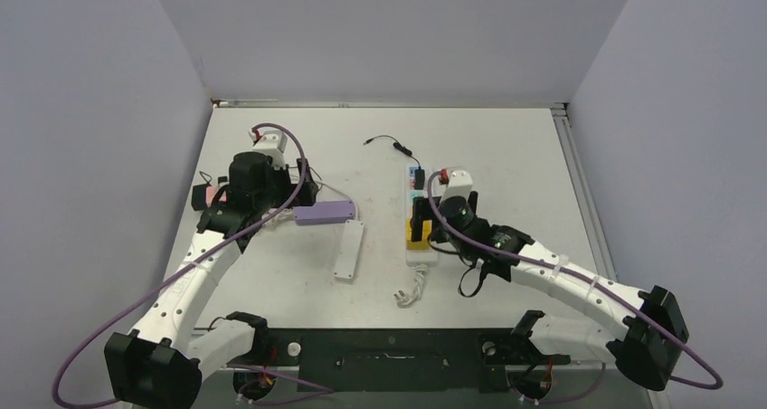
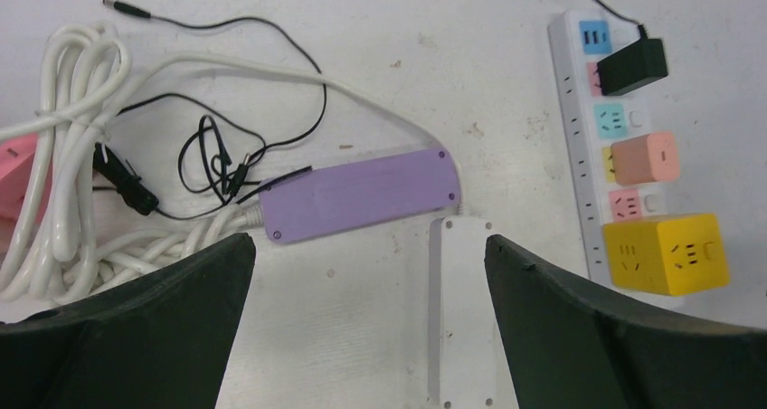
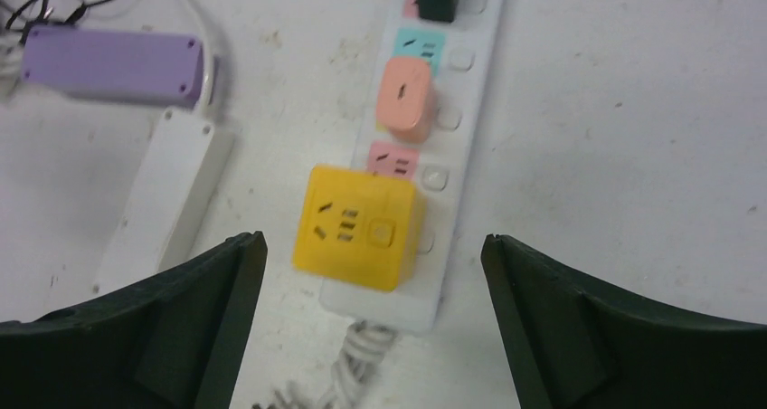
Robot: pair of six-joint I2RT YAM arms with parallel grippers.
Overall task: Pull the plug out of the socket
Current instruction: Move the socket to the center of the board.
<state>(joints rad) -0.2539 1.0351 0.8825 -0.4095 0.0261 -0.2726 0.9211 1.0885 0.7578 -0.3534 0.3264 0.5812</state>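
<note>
Right tool (image 3: 369,243) stands wide and empty directly above the yellow plug (image 3: 357,237), one finger on each side. The plug appears seated at the near end of the white strip (image 3: 479,92), whose long axis runs near–far. Left tool (image 2: 369,246), also wide, is well apart to the left.

Pink item (image 2: 11,178): cut by left edge, kind unclear.
Power strip (image 3: 479,110): far end beyond picture edge.
Strip cord (image 3: 360,364): blurred, near end cropped.
</note>
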